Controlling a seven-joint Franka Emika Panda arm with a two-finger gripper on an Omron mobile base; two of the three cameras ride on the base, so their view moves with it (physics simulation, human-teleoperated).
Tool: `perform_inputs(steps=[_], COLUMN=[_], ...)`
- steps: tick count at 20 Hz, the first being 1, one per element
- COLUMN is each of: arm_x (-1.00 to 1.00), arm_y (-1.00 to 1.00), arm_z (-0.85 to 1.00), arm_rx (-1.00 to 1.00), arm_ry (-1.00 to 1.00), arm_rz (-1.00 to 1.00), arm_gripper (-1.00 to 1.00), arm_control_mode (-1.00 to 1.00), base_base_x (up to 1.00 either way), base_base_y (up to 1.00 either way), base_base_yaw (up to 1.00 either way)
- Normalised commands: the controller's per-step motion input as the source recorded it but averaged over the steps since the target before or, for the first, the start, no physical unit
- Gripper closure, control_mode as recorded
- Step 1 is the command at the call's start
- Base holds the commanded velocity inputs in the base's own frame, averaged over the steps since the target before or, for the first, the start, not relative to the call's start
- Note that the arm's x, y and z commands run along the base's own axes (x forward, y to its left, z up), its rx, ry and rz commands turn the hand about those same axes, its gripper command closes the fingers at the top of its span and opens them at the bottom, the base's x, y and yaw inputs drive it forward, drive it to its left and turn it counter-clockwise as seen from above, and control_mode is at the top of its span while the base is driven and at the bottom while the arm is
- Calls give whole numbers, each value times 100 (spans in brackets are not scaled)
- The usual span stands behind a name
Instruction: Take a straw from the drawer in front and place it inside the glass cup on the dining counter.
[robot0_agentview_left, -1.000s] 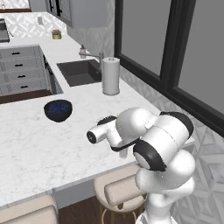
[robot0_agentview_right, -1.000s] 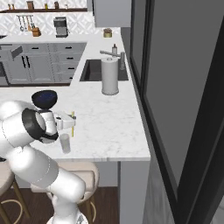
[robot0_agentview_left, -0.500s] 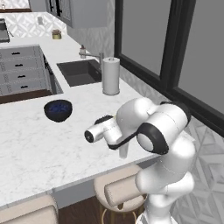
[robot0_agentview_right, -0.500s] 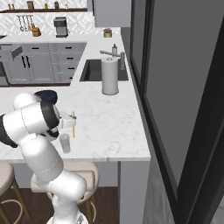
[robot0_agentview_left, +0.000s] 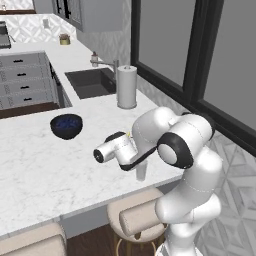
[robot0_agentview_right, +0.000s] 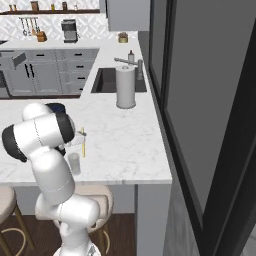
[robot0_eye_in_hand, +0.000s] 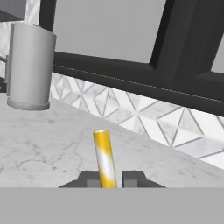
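- Since the earlier frame the arm has swung its elbow round and kept the hand nearly in place, so the claw (robot0_eye_in_hand: 109, 179) still sits above the counter, close behind the glass cup (robot0_agentview_right: 74, 163).
- Far left in the left base view, the dark blue bowl (robot0_agentview_left: 66, 125) rests well apart from the work, toward the middle of the counter (robot0_agentview_left: 35, 165).
- Next right, the claw is closed on the straw (robot0_eye_in_hand: 105, 158), which stands up between its tips in the hand view; in the right base view the straw hangs near upright just beside the cup, above and slightly to its right.
- The cup stands at the counter's near edge, partly hidden behind the arm in the left base view.
- Further right and back, the paper-towel roll (robot0_agentview_left: 126, 87) stands by the sink.
- Risk: the straw's lower end looks off to one side of the cup's mouth. Lowering now could strike the rim and tip the light cup over the near edge.
- Letting go too early would drop the straw onto the counter.
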Motion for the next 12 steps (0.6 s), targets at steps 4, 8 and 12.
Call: perform_inputs(steps=[4,8,12], arm_x=[-3,0,0], arm_y=[0,0,0], arm_z=[2,5,2], arm_rx=[0,0,0], arm_ry=[0,0,0], arm_rz=[0,0,0], arm_gripper=[100,100,100], arm_control_mode=[-100,-100,-100], base_base_x=[0,0,0], base_base_y=[0,0,0], base_base_yaw=[0,0,0])
